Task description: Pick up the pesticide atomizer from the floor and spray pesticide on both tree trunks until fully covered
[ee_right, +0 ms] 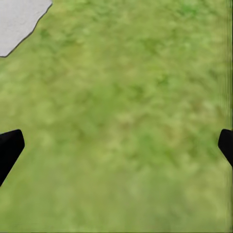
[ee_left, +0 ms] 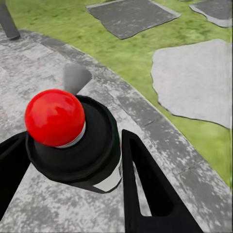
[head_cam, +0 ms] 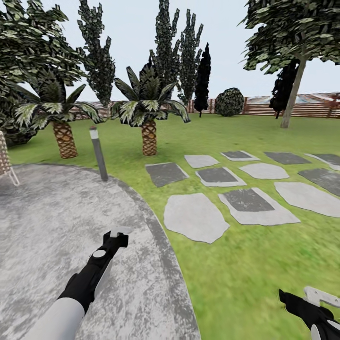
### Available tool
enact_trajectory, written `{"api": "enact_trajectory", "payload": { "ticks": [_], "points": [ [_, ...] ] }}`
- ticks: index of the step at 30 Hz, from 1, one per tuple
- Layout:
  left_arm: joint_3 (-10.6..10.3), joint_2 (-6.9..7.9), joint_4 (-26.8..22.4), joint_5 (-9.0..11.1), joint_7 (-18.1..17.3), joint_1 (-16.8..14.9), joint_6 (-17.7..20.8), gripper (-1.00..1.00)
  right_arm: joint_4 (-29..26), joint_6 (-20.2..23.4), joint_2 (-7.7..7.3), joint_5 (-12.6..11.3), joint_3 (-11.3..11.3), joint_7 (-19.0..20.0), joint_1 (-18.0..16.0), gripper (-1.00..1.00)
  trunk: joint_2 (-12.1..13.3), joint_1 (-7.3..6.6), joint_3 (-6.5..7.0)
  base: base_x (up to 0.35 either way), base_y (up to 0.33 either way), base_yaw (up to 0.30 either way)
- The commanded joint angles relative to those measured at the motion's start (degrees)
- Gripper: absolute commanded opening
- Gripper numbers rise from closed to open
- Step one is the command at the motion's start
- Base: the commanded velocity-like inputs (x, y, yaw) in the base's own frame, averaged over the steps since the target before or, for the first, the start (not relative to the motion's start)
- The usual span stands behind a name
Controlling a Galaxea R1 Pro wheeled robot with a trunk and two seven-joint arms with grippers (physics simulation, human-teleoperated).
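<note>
Holding the pesticide atomizer between the two dark fingers of our left gripper, we seem to be past the pick-up and on our way to the trees. In the left wrist view the fingers flank the black body on either side, just below its red ball top, so the gripper is closed around the bottle, though we cannot see the contact faces themselves. A pale label edge shows low on the body.

We judge the atomizer to be a light, rigid bottle with a smooth, somewhat slippery round wall. The body is the right place to hold it, as we do now, leaving the red top and the grey nozzle free. A round body could twist in a two-finger pinch, so we would keep it upright while driving.

In the head view our left gripper hangs over the grey paved patio. Our right gripper is spread wide with nothing between its fingertips, over the lawn.

Further out lie stepping stones, a lamp post and two short palms. Well beyond, near the wooden fence, stands a tall tree with a bare trunk, which may be one of our targets; we still have a long approach before spraying can begin.
</note>
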Motion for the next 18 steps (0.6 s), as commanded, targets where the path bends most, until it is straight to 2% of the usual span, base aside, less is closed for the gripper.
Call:
{"api": "enact_trajectory", "payload": {
  "ticks": [1, 12, 18],
  "points": [
    [-0.01, 0.0, -0.01, -0.01, 0.0, -0.01, -0.02, -1.0, 0.0, 0.0, 0.0, 0.0, 0.0, 0.0, 0.0, 1.0, 0.0, 0.0, 0.0, 0.308, -0.092, -0.298],
    [0.03, 0.0, 0.04, -0.01, 0.0, -0.01, -0.01, -1.0, 0.0, -0.02, 0.0, 0.0, 0.0, 0.0, -0.01, 1.0, 0.0, 0.0, 0.0, 0.31, -0.083, -0.298],
    [0.04, 0.0, 0.07, -0.01, 0.0, -0.04, -0.02, -1.0, 0.0, 0.02, 0.0, 0.0, -0.01, 0.0, 0.0, 1.0, 0.0, 0.0, 0.0, 0.322, -0.018, -0.298]
  ]
}}
